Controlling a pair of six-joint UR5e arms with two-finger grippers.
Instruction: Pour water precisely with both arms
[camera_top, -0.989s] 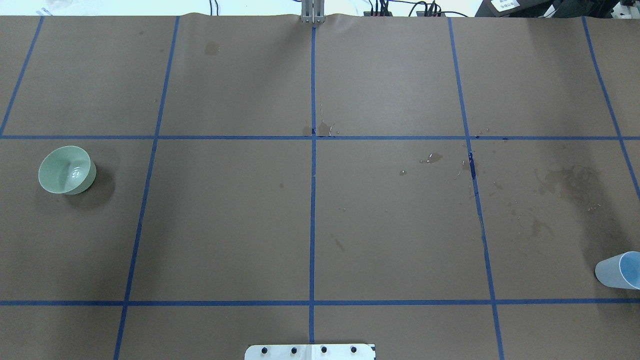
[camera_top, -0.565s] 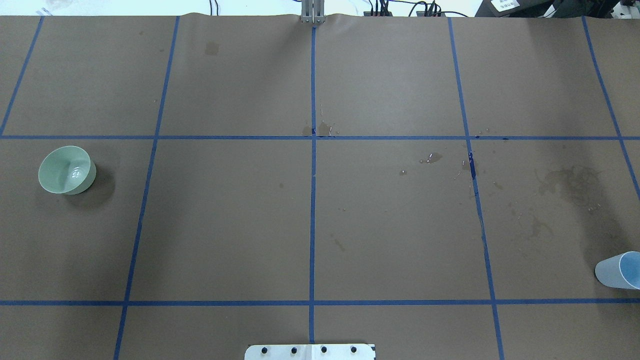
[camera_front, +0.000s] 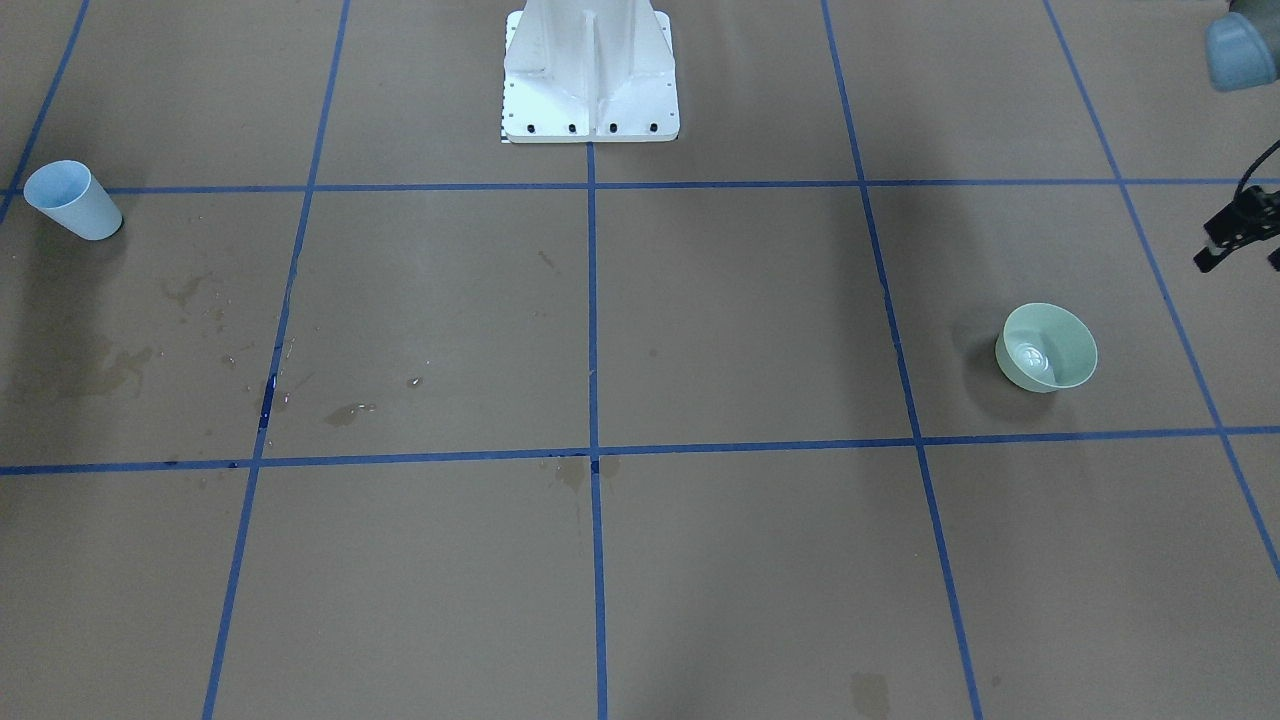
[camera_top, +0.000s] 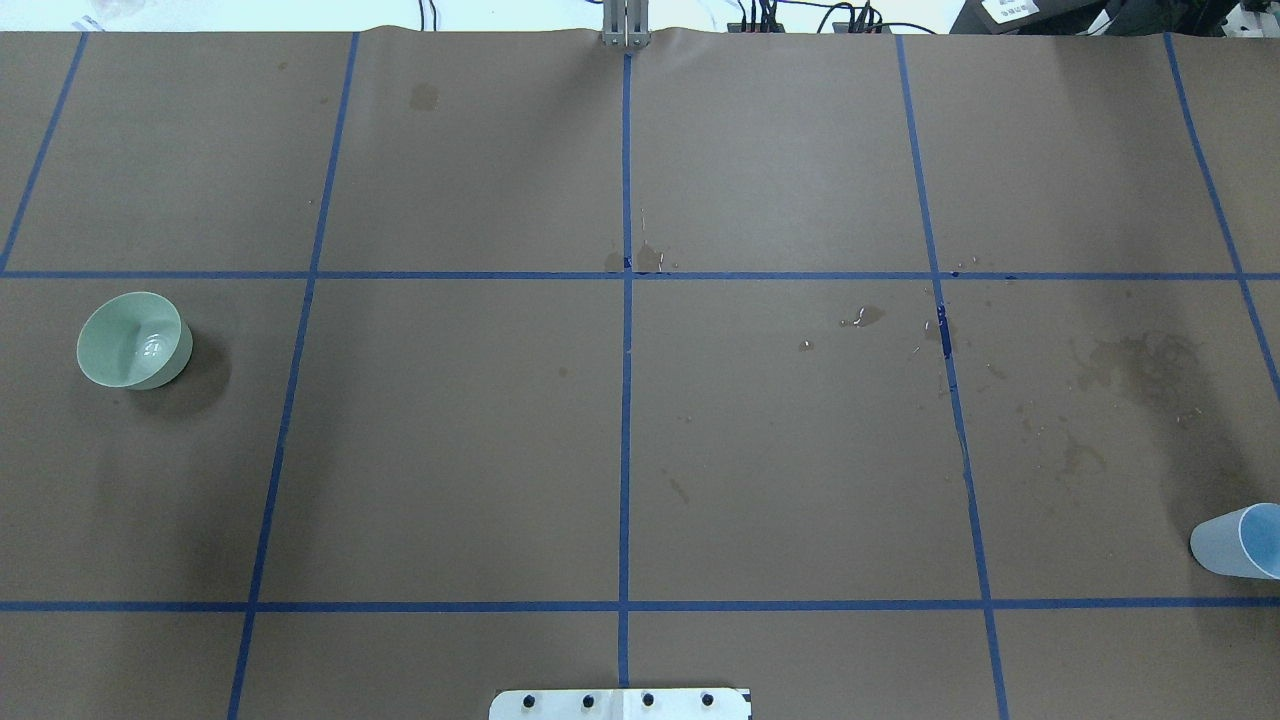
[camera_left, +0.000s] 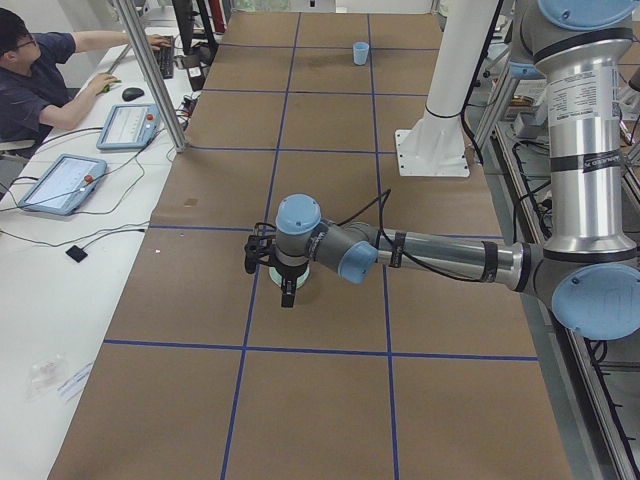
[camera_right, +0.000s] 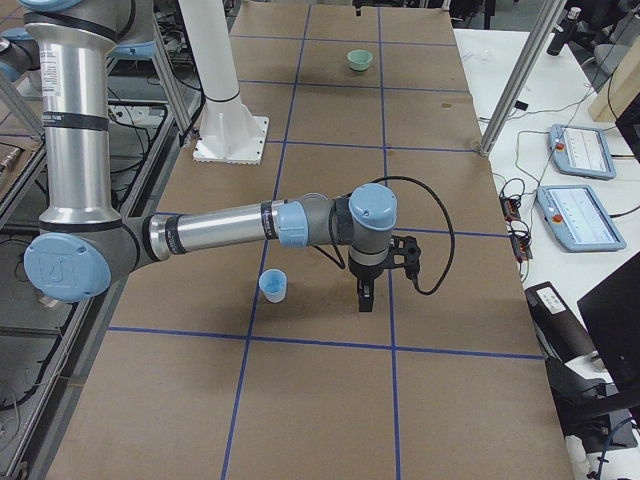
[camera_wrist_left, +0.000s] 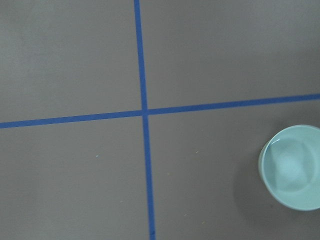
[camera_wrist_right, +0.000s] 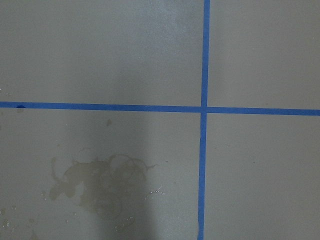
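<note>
With the water (camera_front: 1030, 353) apparently glinting in the round pale green bowl (camera_top: 134, 340) near the left gripper (camera_left: 285, 290) and the pale blue plastic cup (camera_right: 273, 286) beside the right gripper (camera_right: 366, 295), neither claw's opening discernible, each should descend squarely and close gently.

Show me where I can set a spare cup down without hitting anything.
Bare: the squares between the green bowl and the centre tape line. Right of it lie droplets and a damp stain. Crowded: both ends, left gripper by the bowl, right gripper by the blue cup.
</note>
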